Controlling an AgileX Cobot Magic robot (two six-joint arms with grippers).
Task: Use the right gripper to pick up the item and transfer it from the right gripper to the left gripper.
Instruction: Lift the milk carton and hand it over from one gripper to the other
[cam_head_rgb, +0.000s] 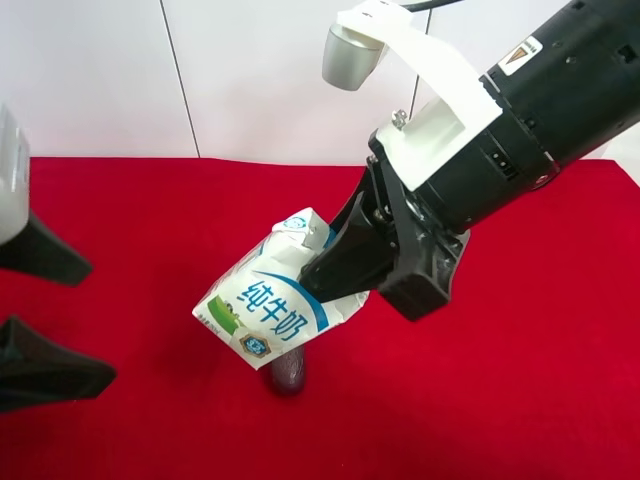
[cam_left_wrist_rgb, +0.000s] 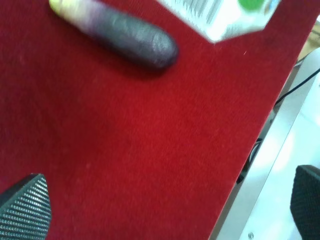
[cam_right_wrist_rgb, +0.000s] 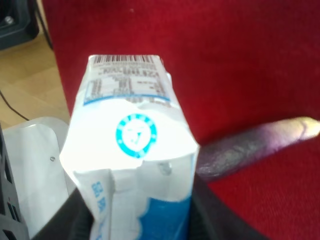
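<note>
Right hand (cam_head_rgb: 320, 265): pinching the milk carton (cam_head_rgb: 262, 305); black fingers pressed against opposite sides of the carton just below its folded gable top; the right wrist view (cam_right_wrist_rgb: 142, 222) shows the dark fingers on either side of the carton's (cam_right_wrist_rgb: 132, 130) upper end, with the round blue emblem and the barcode panel facing the camera.

Milk carton: tilted, gable end uppermost and toward the right hand, base end lowest; in the high view the base end overlaps the purple eggplant (cam_head_rgb: 288, 372), but the carton is held up in the air, off to one side of the eggplant; the two are not in contact.

Eggplant: lying flat on the red tabletop (cam_head_rgb: 500, 400); the right wrist view shows it (cam_right_wrist_rgb: 250, 145) just beside the carton, pale tip pointing away from it.

Left hand (cam_head_rgb: 100, 322): spread, nothing between its fingers; well apart from the eggplant, on the side opposite the right hand; the left wrist view (cam_left_wrist_rgb: 165, 205) shows one textured fingertip at each lower corner, with the eggplant (cam_left_wrist_rgb: 125, 35) and one corner of the carton (cam_left_wrist_rgb: 225, 15) beyond.
</note>
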